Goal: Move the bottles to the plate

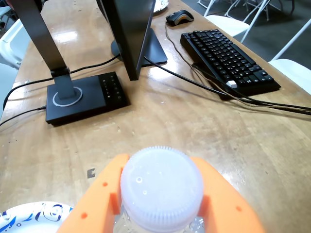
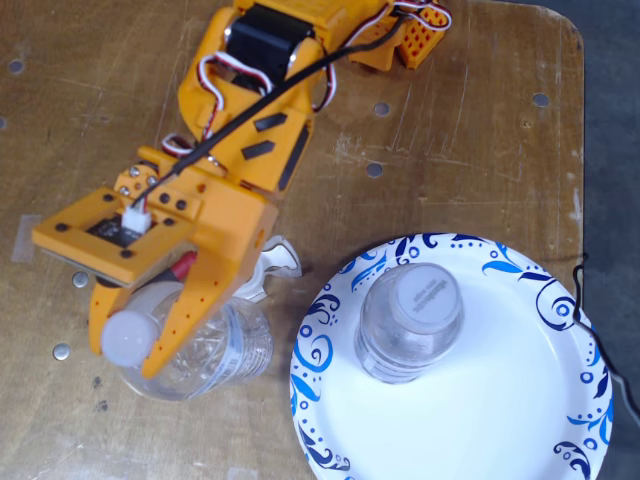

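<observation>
Now gripper [image 2: 135,345] clamps second bottle [image 2: 200,355] at its neck, just left of plate [image 2: 520,420]; first bottle [image 2: 410,322] upright on plate.

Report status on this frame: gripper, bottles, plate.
Gripper shut on second bottle at the neck, off the plate. First bottle already upright on plate. Path to plate looks clear.
</observation>
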Controlling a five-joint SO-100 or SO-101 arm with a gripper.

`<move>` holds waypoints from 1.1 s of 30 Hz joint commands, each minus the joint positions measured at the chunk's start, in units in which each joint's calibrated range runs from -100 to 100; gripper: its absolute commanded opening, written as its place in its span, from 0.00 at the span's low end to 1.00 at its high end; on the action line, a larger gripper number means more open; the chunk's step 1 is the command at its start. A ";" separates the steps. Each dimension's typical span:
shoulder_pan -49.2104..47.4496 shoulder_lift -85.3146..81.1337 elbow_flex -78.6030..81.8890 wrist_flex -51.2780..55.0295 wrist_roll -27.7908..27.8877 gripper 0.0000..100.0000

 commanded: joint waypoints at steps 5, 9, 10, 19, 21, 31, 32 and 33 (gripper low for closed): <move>-0.53 -4.09 -1.90 -4.57 -0.20 0.01; -0.53 -4.17 -1.99 -5.88 0.79 0.01; -0.53 -4.17 -2.08 -6.14 1.78 0.01; -1.39 -4.85 0.17 -9.53 3.60 0.01; -2.15 -5.02 2.42 -10.23 3.55 0.01; -7.97 -14.29 34.13 -41.91 1.00 0.01; -8.08 -15.05 35.67 -42.69 0.84 0.01; -8.19 -15.89 36.39 -42.69 0.89 0.01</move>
